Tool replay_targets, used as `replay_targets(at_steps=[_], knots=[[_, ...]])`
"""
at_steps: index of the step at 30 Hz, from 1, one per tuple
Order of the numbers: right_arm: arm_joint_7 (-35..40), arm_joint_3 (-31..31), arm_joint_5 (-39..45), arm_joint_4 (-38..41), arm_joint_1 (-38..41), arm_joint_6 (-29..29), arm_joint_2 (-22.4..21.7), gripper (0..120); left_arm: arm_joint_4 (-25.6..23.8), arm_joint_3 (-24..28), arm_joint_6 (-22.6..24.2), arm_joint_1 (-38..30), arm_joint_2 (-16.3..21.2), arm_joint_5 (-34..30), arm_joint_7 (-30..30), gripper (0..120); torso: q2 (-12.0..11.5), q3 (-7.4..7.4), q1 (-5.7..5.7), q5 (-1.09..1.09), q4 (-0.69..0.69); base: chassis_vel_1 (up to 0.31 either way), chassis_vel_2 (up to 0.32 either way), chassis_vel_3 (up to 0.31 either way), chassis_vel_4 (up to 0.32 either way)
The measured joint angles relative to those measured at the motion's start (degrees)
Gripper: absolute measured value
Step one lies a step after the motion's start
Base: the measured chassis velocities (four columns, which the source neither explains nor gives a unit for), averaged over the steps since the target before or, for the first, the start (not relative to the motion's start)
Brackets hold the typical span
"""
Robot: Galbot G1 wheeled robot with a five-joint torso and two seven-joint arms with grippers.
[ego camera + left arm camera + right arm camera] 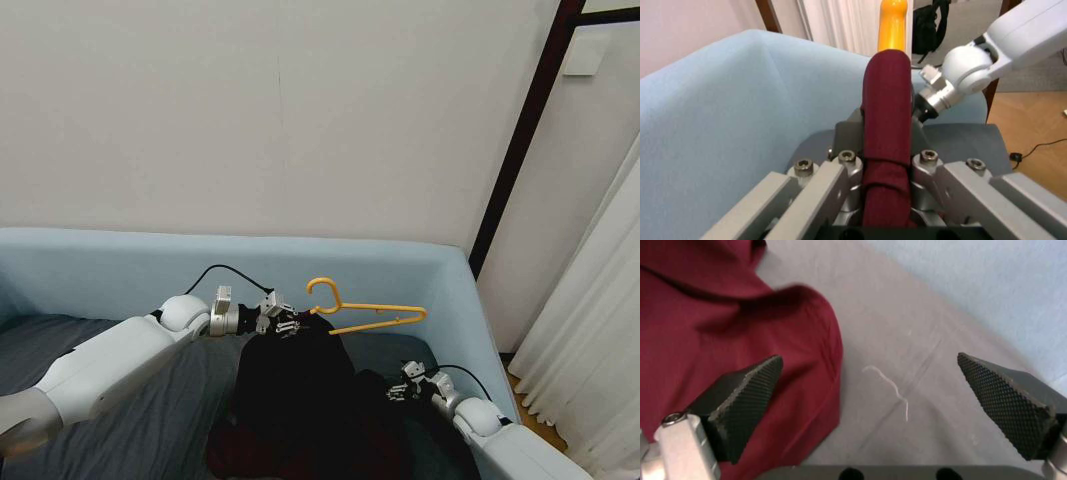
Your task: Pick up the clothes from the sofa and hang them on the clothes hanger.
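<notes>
A dark red garment (298, 400) hangs from one arm of a yellow hanger (368, 311) and trails down onto the sofa seat. My left gripper (286, 323) is shut on the cloth-covered end of the hanger, holding it up in front of the backrest. In the left wrist view the fingers (840, 162) clamp the wrapped cloth (887, 115), and bare yellow hanger (895, 22) pokes out beyond it. My right gripper (404, 386) hovers low over the seat beside the garment's edge. Its pads (747, 397) stand wide open, with the red garment (713, 340) reaching under one of them.
The light blue sofa backrest (120, 270) runs behind the work, with its corner on the right (455, 270). A grey seat (920, 355) lies below. White curtains (600, 330) and a dark door frame (520, 140) stand to the right.
</notes>
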Motion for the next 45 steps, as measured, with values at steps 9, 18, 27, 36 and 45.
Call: replay_targets(at_steps=[9,18,27,36,45], knots=[[-0.87,1.45,-0.28,-6.87,1.74,0.82,4.48,100,-0.23,0.41,-0.06,-0.34,0.51,-0.31,0.79,7,0.0,-0.01,0.0,-0.01,0.01,0.0,0.0,0.0,0.0],[-1.83,2.96,-0.66,-10.68,2.48,1.3,7.33,70,-0.1,2.15,-0.06,-1.86,0.62,-0.95,0.91,7,0.0,-0.01,0.0,0.0,0.02,0.0,0.0,0.0,0.0],[-3.77,2.68,-2.02,-11.61,2.67,1.77,8.39,38,0.57,2.79,-0.05,-2.12,0.46,-1.07,1.27,6,0.0,-0.01,0.0,-0.01,0.02,0.0,0.0,0.0,0.0],[-4.15,2.75,-2.22,-12.26,2.74,2.85,8.71,1,-0.03,2.87,0.02,-1.96,1.04,-1.09,1.28,3,0.0,-0.01,0.0,0.0,0.01,0.0,0.0,0.0,0.0],[-2.64,3.04,-1.1,-9.41,1.71,3.08,7.13,0,-0.87,1.82,0.07,-0.92,2.3,-0.84,1.34,3,0.0,-0.01,0.0,0.01,0.02,0.0,0.0,0.0,0.0]])
